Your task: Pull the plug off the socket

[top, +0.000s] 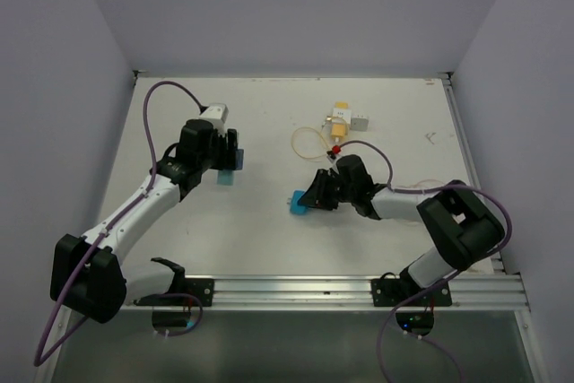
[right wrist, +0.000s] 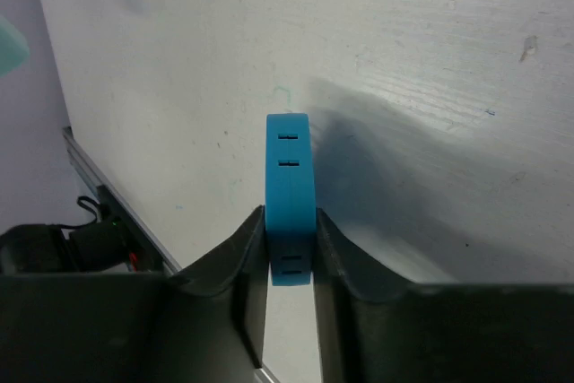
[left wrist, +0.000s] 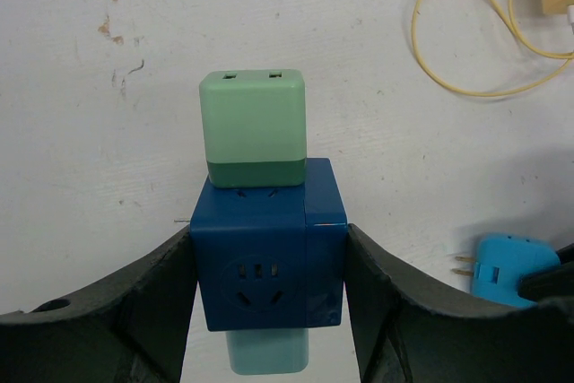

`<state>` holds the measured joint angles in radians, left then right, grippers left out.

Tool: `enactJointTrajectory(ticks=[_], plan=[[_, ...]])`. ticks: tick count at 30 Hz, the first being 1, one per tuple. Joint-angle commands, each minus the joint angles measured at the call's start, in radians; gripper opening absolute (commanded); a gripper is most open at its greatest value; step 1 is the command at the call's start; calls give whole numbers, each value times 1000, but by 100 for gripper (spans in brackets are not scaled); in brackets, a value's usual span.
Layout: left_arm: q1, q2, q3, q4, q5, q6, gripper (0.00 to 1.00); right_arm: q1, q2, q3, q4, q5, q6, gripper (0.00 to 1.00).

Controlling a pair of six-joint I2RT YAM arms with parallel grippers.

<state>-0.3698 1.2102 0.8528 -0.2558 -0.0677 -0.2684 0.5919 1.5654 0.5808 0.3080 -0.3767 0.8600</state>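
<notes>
Shows the desk [top: 269, 239] from above, arms at 6 o'clock. At 10 o'clock of its middle: left gripper [left wrist: 269, 262] clamped on the dark blue socket [left wrist: 260, 213]. Seated in the socket's top face: green plug [left wrist: 253, 127]; at its underside: pale plug [left wrist: 265, 352]. At 4 o'clock of the socket, well apart: right gripper [right wrist: 289, 217] clamped on the light blue plug [right wrist: 289, 159], prongs [left wrist: 462, 265] bare, so apparently free. Risks from here: slipping of the thin plug out of a narrow edge grip; a drop onto the prongs; snagging the yellow cable [left wrist: 466, 51] at 12 o'clock of the right gripper.
</notes>
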Motion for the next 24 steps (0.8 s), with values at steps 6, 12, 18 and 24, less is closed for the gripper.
enactJointTrajectory(ticks=[6,12,18,24], plan=[[-3,-14,11,78,43,23,0,-58,-109,-13,-134,100,-77,82],[-3,-8,12,73,46,11,0,-57,-272,10,-254,193,-151,87],[-3,18,31,40,11,-80,0,-44,-347,-9,-115,82,-144,87],[-3,17,60,-5,-38,-227,0,67,-312,65,-57,102,-162,88]])
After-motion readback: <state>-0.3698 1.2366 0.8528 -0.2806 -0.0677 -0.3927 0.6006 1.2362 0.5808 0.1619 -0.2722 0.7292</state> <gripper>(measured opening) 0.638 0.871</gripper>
